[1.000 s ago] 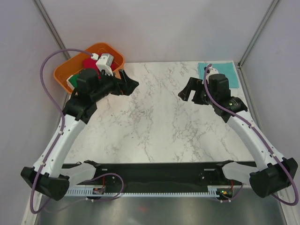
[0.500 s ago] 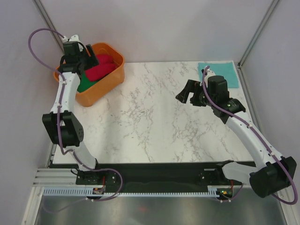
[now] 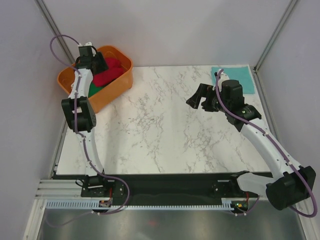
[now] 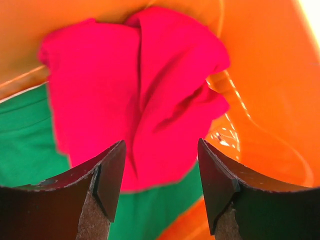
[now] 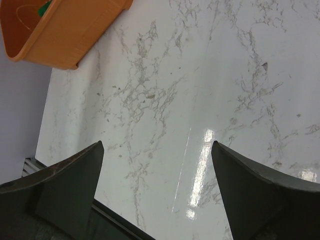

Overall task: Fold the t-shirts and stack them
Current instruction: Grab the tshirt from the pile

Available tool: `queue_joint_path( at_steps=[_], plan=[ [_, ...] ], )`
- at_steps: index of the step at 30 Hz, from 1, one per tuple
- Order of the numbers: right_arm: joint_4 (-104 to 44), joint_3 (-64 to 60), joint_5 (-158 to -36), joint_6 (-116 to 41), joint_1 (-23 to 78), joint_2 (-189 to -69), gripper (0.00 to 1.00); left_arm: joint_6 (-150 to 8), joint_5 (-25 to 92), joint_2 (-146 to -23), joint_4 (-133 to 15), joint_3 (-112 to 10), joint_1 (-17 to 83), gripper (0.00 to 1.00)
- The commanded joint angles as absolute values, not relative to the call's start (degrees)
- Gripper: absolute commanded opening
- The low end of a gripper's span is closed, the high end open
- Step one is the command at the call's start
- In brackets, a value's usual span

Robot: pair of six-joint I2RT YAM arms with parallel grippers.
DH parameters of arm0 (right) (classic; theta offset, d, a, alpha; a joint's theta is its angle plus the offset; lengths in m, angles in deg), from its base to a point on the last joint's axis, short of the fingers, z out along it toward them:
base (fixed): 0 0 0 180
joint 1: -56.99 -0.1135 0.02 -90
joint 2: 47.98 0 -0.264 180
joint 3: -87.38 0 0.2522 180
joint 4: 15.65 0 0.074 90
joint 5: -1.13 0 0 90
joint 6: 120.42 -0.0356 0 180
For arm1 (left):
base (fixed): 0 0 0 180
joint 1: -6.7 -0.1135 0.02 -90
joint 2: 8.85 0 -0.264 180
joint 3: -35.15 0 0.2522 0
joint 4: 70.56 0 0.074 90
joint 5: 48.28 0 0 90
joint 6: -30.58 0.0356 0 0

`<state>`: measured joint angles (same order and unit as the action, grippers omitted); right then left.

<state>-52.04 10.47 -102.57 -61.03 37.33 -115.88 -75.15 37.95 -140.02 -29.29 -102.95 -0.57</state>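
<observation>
1. Marble table point(image 3: 160, 135) – white, grey-veined.
2. Right gripper point(image 5: 157, 147) – right of centre, above the marble; jaws spread wide, nothing between.
3. Orange tub point(image 3: 114, 90) – far left corner, three t-shirts inside.
4. Green t-shirt point(image 4: 25, 150) – crumpled low in the tub, partly under the red.
5. Red t-shirt point(image 4: 140, 90) – bunched on top of the green.
6. Left gripper point(image 4: 160, 150) – over the red t-shirt, jaws apart either side of its folds; contact not discernible.
7. Teal t-shirt point(image 3: 240, 77) – flat, far right corner.
</observation>
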Motion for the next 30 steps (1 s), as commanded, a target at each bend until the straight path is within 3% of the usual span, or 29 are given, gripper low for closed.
queue_joint_path(
  at_steps=[1, 5, 7, 9, 11, 30],
  plan=[
    [-49.54, 9.73, -103.37, -60.22, 37.3, -116.62, 0.98, -76.91, 36.62, -144.45, -29.81, -108.25, -0.42, 0.67],
    [-49.54, 8.94, -103.02, -59.86, 37.3, -117.06, 0.98, -77.09, 35.83, -148.49, -29.9, -109.83, -0.42, 0.67],
    [-49.54, 8.85, -102.85, -59.95, 37.3, -117.41, 0.98, -76.82, 34.78, -149.38, -29.9, -111.06, -0.42, 0.61],
    [-49.45, 8.59, -102.85, -60.3, 37.3, -118.11, 0.98, -76.38, 32.59, -150.26, -30.08, -112.73, -0.42, 0.39],
    [-49.45, 8.41, -103.02, -60.83, 37.3, -118.64, 0.98, -75.86, 30.39, -150.09, -29.99, -114.05, -0.42, 0.02],
    [-49.62, 11.75, -103.11, -62.59, 37.3, -114.34, 0.98, -76.46, 20.37, -114.61, -41.06, -111.69, 11.17, 0.02]
  ],
)
